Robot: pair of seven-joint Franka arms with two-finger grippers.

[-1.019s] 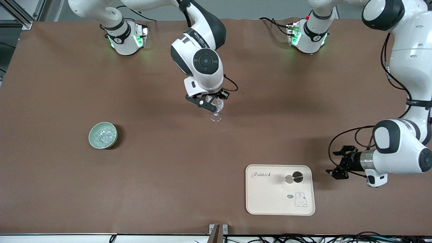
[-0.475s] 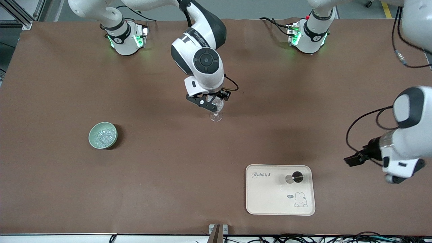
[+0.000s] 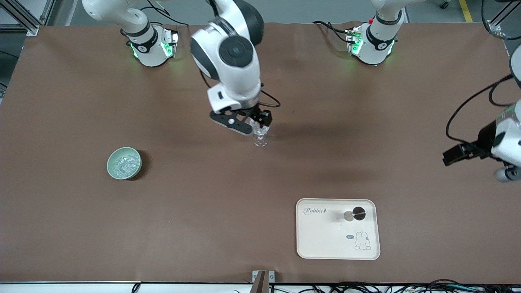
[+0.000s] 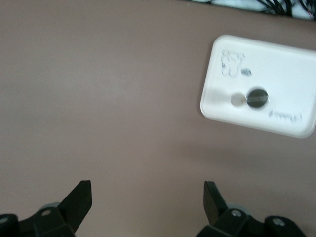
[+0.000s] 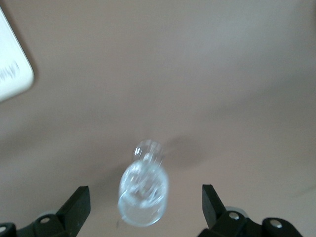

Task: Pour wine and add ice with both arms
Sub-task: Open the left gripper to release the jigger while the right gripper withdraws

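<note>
Right hand hangs released over the wine glass; left hand rises, spread wide.

A brown cloth is spread over the desk. A pale green bowl is filled with whitish, glittery ice. A cream tray is printed with a white rabbit drawing and dark "Rabbit" lettering. A clear wine glass is seen between black fingers.

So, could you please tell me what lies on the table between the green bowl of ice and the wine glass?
Nothing: the front view shows only bare brown table between the bowl and the wine glass, which stands under the right gripper.
</note>
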